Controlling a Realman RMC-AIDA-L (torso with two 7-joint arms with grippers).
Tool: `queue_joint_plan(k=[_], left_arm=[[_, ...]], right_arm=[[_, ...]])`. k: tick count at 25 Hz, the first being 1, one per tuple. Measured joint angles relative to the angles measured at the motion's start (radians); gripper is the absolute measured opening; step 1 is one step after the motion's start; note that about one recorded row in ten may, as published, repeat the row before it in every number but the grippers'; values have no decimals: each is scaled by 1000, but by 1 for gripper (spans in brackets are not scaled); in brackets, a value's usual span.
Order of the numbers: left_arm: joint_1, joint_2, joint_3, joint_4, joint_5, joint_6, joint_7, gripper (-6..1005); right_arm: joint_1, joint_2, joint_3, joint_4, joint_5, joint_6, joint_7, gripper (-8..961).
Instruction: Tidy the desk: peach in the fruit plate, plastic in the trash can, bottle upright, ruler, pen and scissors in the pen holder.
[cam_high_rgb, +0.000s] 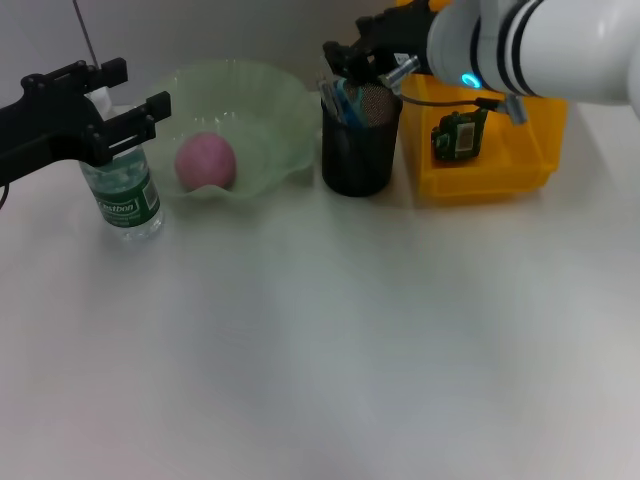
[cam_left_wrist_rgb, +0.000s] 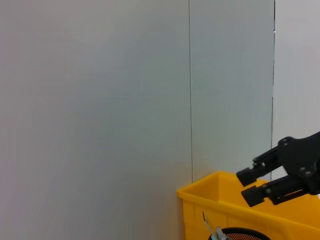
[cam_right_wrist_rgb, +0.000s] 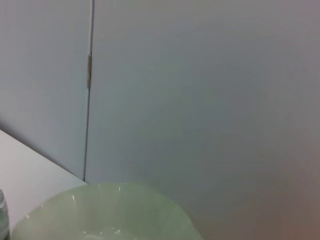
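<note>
The clear bottle (cam_high_rgb: 125, 195) with a green label stands upright at the left. My left gripper (cam_high_rgb: 145, 85) is part open beside its neck. A pink peach (cam_high_rgb: 205, 160) lies in the pale green fruit plate (cam_high_rgb: 270, 110). The black mesh pen holder (cam_high_rgb: 358, 155) holds blue-handled items (cam_high_rgb: 345, 100); I cannot tell ruler, pen and scissors apart. My right gripper (cam_high_rgb: 345, 55) hovers just above the holder, open and empty, and also shows as the right gripper (cam_left_wrist_rgb: 248, 186) in the left wrist view. The yellow trash can (cam_high_rgb: 500, 165) holds a green board-like piece (cam_high_rgb: 457, 135). The bottle is plastic.
Plate, holder and yellow bin stand in a row along the back of the white desk (cam_high_rgb: 320, 350), close to the wall (cam_left_wrist_rgb: 100, 100). The right wrist view shows the plate's rim (cam_right_wrist_rgb: 100, 200).
</note>
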Motion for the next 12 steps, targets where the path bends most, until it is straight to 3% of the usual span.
queue_joint_plan(k=[2,4,10,12], left_arm=[[0,0,0,-1,0,0,4,663],[0,-2,-1,-2,-7,0,12,663],[8,-3,-3,1,-57,25,28,663],[10,-2,-6,0,-75,37,35,663]], right_arm=[[-30,0,-12,-38,1,5,-2,274],[-58,0,-23,-73,2,8,-5,504],[-112,1,-36,-136,10,9,-31,660],[-123,1,-36,-146,47,10,-60,660]])
